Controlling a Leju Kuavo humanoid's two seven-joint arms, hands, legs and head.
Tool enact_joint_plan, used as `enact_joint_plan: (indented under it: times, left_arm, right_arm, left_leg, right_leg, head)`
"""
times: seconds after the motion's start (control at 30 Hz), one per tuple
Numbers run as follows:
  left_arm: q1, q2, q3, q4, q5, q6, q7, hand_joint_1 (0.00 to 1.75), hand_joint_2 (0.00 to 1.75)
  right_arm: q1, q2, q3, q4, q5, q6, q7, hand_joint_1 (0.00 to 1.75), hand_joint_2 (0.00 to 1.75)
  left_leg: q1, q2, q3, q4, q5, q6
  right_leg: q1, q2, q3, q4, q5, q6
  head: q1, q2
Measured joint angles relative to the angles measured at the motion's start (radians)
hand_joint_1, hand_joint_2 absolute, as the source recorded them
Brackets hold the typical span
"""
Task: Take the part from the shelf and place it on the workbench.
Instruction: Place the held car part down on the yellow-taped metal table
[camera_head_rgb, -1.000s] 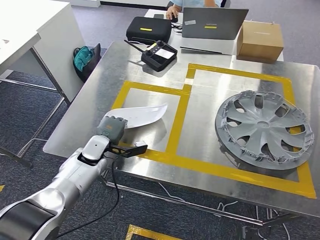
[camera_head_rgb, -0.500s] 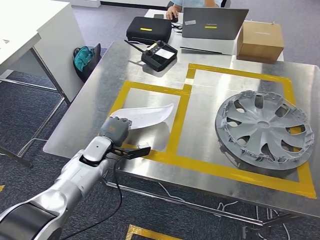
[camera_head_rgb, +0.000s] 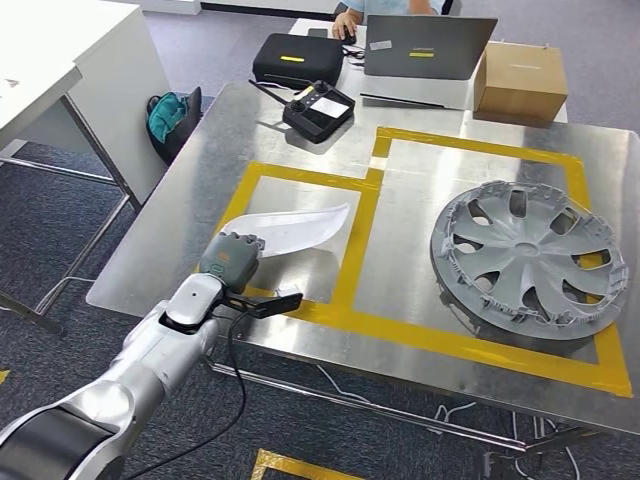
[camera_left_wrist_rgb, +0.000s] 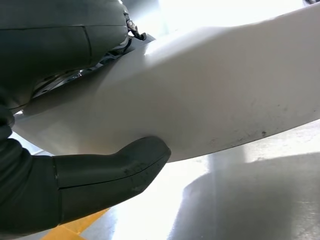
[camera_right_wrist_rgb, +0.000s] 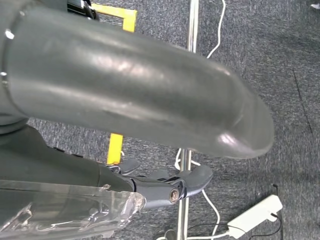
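Head view: the left hand (camera_head_rgb: 229, 260) is gripping the near end of the white part (camera_head_rgb: 290, 229), which is lying over the left yellow-taped square of the workbench (camera_head_rgb: 189, 200); a grey wheel cover (camera_head_rgb: 528, 255) is sitting well apart to the right, a black controller (camera_head_rgb: 318, 108) beyond. Left wrist view: thumb (camera_left_wrist_rgb: 113, 172) is pressing under the part's edge. Right wrist view: the right hand (camera_right_wrist_rgb: 143, 185) is hanging over carpet with fingers loosely extended, holding nothing.

The left arm (camera_head_rgb: 143, 360) is silver, a smooth rounded shell with a darker grey band near the lower left. At its wrist sits a pale rounded cap over a black bracket, and a black cable (camera_head_rgb: 226, 400) loops down from it. The left hand (camera_head_rgb: 230, 260) is dark grey with a small orange-and-green mark on its back. The right hand (camera_right_wrist_rgb: 151, 185) has a thick glossy grey thumb, darker fingers (camera_right_wrist_rgb: 196, 177) and a silver screw.
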Motion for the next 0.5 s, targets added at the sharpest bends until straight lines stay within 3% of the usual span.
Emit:
enact_joint_plan:
  times: [0.5]
  left_arm:
    - [0.005, 0.0, 0.0, 0.0, 0.0, 0.001, 0.0, 1.75, 1.75]
  right_arm:
    - [0.0, 0.0, 0.006, 0.0, 0.0, 0.0, 0.0, 0.0, 0.0]
  left_leg:
    - [0.0, 0.0, 0.0, 0.0, 0.0, 0.0]
  right_leg:
    - [0.0, 0.0, 0.0, 0.0, 0.0, 0.0]
  head:
    - [0.0, 0.0]
